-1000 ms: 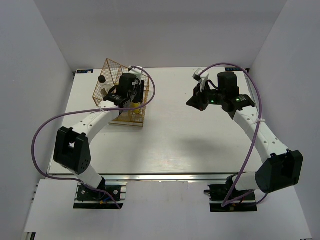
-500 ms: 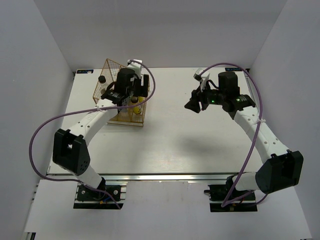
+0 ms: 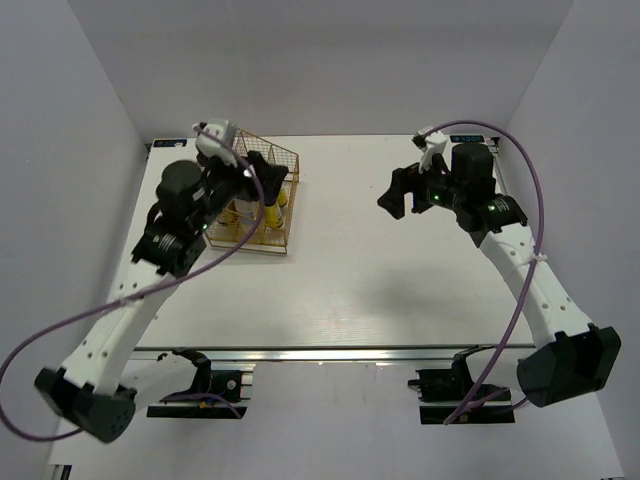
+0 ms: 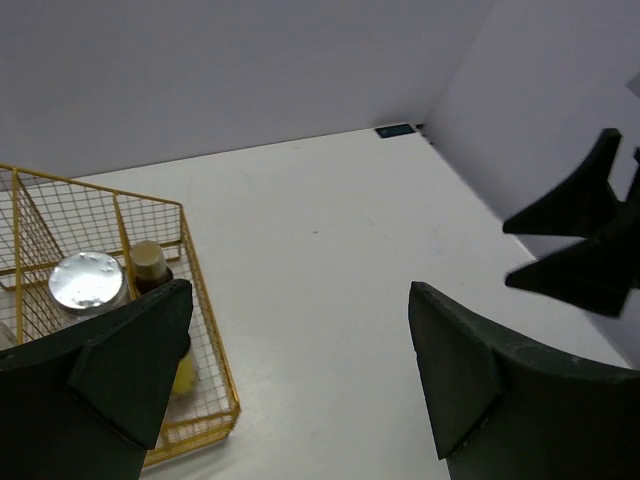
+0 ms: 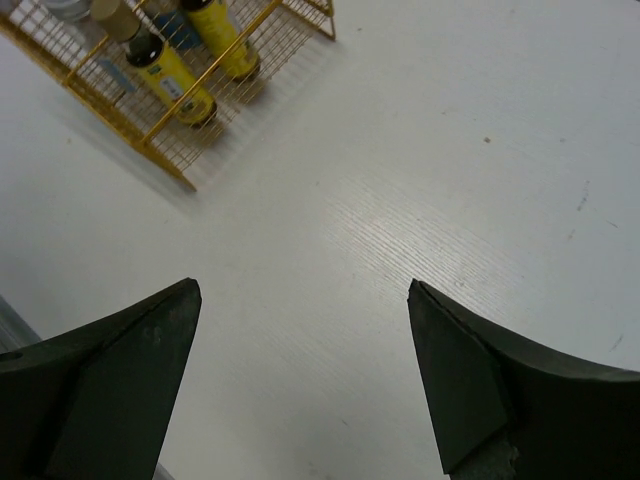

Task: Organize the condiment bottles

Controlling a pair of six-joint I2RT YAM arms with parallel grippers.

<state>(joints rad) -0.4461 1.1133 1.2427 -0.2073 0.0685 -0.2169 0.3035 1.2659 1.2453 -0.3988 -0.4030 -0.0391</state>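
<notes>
The condiment bottles stand inside a gold wire rack (image 3: 270, 247) at the back left. In the right wrist view two yellow bottles, one tan-capped, stand side by side in the rack (image 5: 185, 178). The left wrist view shows a silver-lidded jar (image 4: 87, 280), a tan-capped bottle (image 4: 148, 262) and a yellow bottle (image 4: 183, 375) in the rack (image 4: 215, 330). My left gripper (image 4: 298, 290) hangs open and empty above the rack's right side (image 3: 262, 178). My right gripper (image 3: 398, 190) is open and empty over bare table (image 5: 303, 285).
The white table (image 3: 340, 280) is walled at the back and both sides. The rack sits near the back-left corner. My right gripper's dark fingers (image 4: 580, 240) show at the right edge of the left wrist view.
Both grippers have opened wide. The left arm has lifted up above the rack. The right gripper has turned slightly in place.
</notes>
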